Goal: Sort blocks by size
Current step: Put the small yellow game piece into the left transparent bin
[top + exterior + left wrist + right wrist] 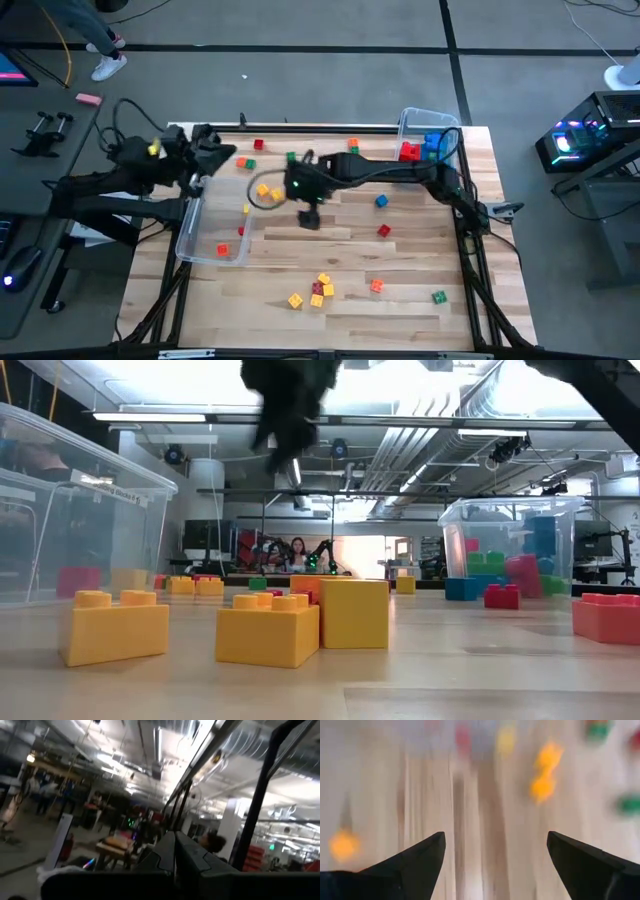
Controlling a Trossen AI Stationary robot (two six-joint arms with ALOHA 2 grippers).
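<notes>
Holding the right gripper (pixel 492 852) spread wide and empty over the wooden table (pixel 420 300), I risk scattering the blocks (pixel 318 288) lying loose across it, since smooth studded plastic slides easily on planks. The left gripper (pixel 175 851), fingers together, moves high above the table near the clear bin (pixel 190 235).

Yellow, red, blue, green blocks (pixel 318 288)

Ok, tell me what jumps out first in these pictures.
The right gripper hangs mid-table, jaws wide and empty, over bare wood. Bright blocks lie scattered across the table, a yellow cluster near the front edge. Two clear bins stand out: one at the left, one at the far right corner holding bigger bricks.
</notes>
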